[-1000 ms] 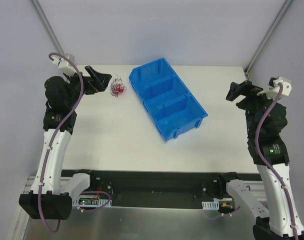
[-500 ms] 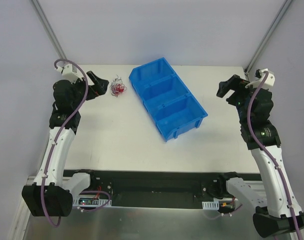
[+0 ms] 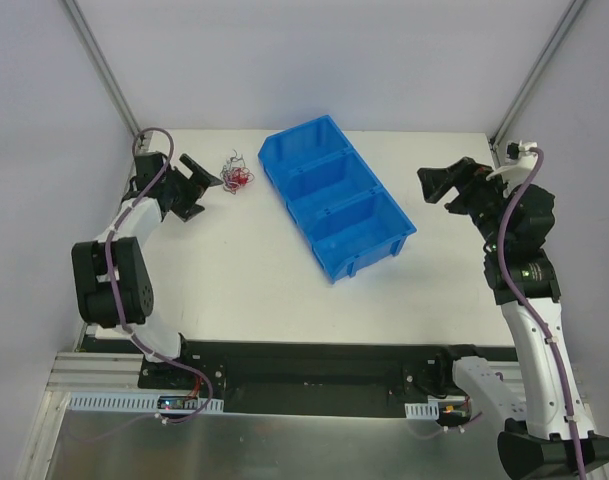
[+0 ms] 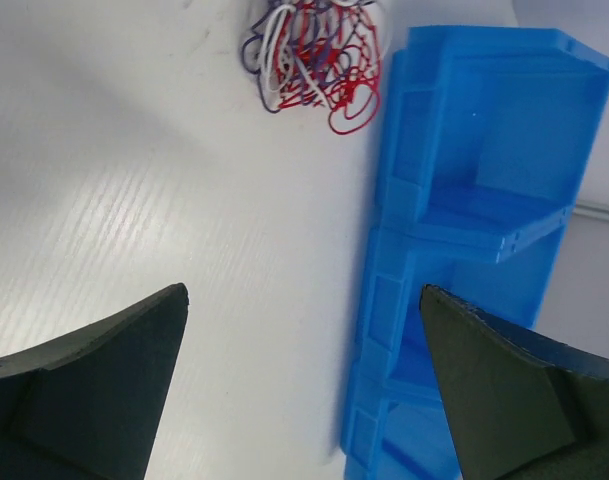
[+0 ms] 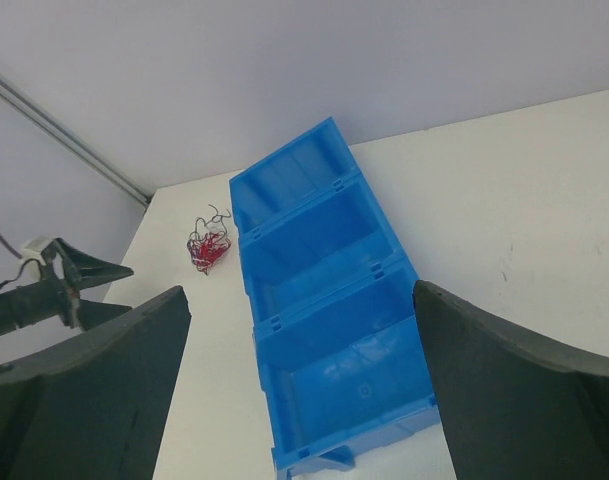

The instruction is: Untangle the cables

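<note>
The cables (image 3: 237,177) lie as one small tangle of thin red, white and dark wires on the white table, just left of the blue bin's far end. My left gripper (image 3: 204,184) is open, a short way left of the tangle and pointing at it. In the left wrist view the cables (image 4: 314,55) sit ahead of the empty left gripper (image 4: 304,295). My right gripper (image 3: 436,190) hovers open and empty to the right of the bin. The right wrist view shows the cables (image 5: 209,247) far off beyond the right gripper (image 5: 299,290).
A blue bin (image 3: 369,262) with three empty compartments lies diagonally across the middle of the table; its side wall (image 4: 394,300) is close to the tangle. Metal frame posts (image 3: 104,70) rise at the back corners.
The left arm has folded down low, with its gripper staying near the tangle and shifting slightly nearer. The right gripper has swung left toward the bin. The cables have not moved.
</note>
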